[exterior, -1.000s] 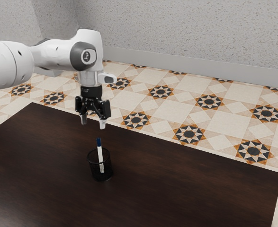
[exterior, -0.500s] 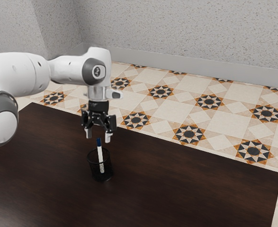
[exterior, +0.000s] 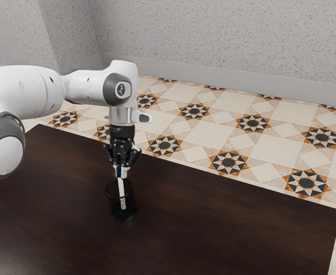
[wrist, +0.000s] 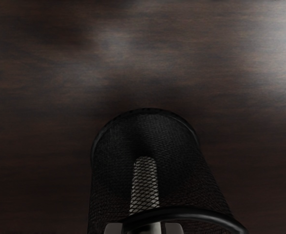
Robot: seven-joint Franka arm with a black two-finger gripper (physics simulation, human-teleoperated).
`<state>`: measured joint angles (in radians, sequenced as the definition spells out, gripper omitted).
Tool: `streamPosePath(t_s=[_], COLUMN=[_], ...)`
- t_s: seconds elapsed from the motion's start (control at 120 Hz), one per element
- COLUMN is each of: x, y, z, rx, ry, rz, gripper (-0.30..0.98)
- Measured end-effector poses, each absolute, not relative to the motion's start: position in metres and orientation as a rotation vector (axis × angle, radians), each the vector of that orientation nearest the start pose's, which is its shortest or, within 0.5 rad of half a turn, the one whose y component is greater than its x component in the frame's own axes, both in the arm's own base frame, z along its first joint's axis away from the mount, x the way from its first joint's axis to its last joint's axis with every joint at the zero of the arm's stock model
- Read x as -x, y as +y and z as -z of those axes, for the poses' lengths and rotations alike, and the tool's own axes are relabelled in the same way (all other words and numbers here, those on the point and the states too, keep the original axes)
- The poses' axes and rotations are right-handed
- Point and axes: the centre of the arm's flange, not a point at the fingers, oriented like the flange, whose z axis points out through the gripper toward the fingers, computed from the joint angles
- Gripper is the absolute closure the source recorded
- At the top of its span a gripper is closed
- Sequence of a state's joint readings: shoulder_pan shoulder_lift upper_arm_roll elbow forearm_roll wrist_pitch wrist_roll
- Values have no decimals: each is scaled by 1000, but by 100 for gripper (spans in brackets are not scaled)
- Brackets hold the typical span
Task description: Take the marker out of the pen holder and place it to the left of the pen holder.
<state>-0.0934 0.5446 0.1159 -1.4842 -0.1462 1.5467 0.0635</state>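
Above the pen holder, my gripper [exterior: 121, 171] is shut on the blue-capped top of the marker [exterior: 122, 191], a fingertip on each side. The marker's white body leans slightly inside the black mesh pen holder [exterior: 121, 209], which stands upright on the table. In the wrist view the marker [wrist: 145, 185] shows through the mesh of the pen holder [wrist: 178, 156]. Tips of my gripper [wrist: 143, 228] flank the marker close to the holder's rim.
The dark wooden table [exterior: 225, 223] extends around the holder on every side. Its far edge runs behind the gripper, with tiled floor [exterior: 276, 149] and a grey wall beyond.
My hand has come down and slightly toward the exterior view's right, over the holder. The fingers have closed from open onto the marker's top. The marker and holder have not visibly moved.
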Motion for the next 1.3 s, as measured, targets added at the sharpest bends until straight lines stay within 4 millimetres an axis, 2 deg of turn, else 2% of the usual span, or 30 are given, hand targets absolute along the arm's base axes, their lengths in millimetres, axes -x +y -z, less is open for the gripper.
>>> streamPosePath(t_s=[0.1, 0.15, 0.258, 0.375, 0.442, 0.517, 0.6, 0.675, 0.817, 0.992, 1.192, 1.3], x=[-644, -643, -633, -604, -593, -581, -572, -566, -558, -559, -573, -576], y=[-12, -14, -16, -8, 4, 30, 51, 67, 81, 95, 98, 100], z=[-333, -341, -395, -450, -465, -467, -452, -423, -361, -308, -277, -266], rx=[3148, 3149, 3165, 3169, 3151, 3108, 3031, 2931, 2734, 2592, 2540, 2528], ry=[6, 8, 16, 6, -22, -94, -152, -195, -235, -275, -275, -274], rz=[-757, -745, -671, -636, -667, -754, -904, -1081, -1376, -1551, -1596, -1613], gripper=[71, 73, 75, 76, 76, 77, 77, 77, 77, 77, 78, 78])
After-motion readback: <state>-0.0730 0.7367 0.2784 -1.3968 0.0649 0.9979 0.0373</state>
